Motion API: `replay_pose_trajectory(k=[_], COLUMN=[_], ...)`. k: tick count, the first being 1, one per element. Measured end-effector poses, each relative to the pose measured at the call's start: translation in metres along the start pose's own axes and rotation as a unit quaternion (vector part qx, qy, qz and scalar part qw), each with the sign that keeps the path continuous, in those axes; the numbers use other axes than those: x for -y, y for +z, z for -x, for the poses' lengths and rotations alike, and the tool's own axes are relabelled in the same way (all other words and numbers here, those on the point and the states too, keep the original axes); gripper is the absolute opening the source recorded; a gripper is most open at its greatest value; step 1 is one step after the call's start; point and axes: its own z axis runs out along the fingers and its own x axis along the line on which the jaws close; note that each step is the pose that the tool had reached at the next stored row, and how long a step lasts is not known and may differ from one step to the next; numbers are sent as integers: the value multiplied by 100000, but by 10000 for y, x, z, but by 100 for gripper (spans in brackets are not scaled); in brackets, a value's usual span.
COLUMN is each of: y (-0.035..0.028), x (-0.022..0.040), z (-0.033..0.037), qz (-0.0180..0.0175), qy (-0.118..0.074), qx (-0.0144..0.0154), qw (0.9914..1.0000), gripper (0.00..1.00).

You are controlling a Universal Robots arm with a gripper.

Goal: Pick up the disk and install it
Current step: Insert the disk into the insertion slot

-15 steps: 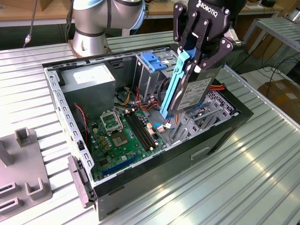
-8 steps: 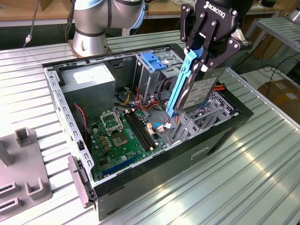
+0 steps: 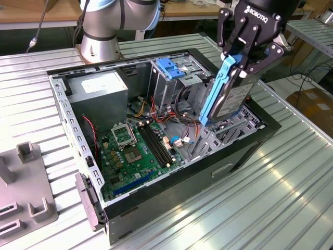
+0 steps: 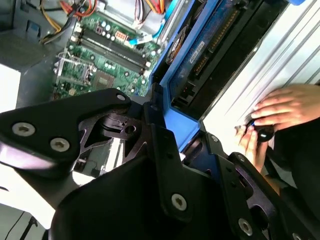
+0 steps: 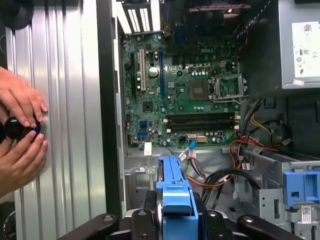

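End effector (image 3: 240,65) with disk (image 3: 229,100) over case (image 3: 171,190)

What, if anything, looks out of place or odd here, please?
A person's hands rest on the table right beside the open computer case, near the arm's work. The disk, clamped in the gripper, hangs steeply tilted above the case, not seated in any bay.

The disk (image 3: 229,99) held over the computer case (image 3: 208,174)
Dark grey with a white label and blue rails along its edges, it hangs steeply tilted on edge, its upper end clamped in the gripper (image 3: 243,62), above the case's open top on the exterior view's right.
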Motion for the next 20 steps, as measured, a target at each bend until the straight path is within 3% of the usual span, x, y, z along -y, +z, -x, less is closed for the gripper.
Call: replay_pose_trajectory(k=[3, 4, 9, 10, 13, 16, 20], y=[22, 34, 135, 144, 170, 194, 227], x=[163, 191, 243, 243, 246, 249, 249], z=[9, 11, 15, 8, -35, -95, -97], qz=[-8, -14, -5, 6, 38, 55, 109], qy=[-221, -308, -479, -489, -533, -528, -530], qx=[-1, 5, 46, 182, 1066, 1496, 1513], qw=[100000, 100000, 99999, 99999, 99993, 99987, 99987], gripper=[37, 37, 37, 37, 37, 37, 37])
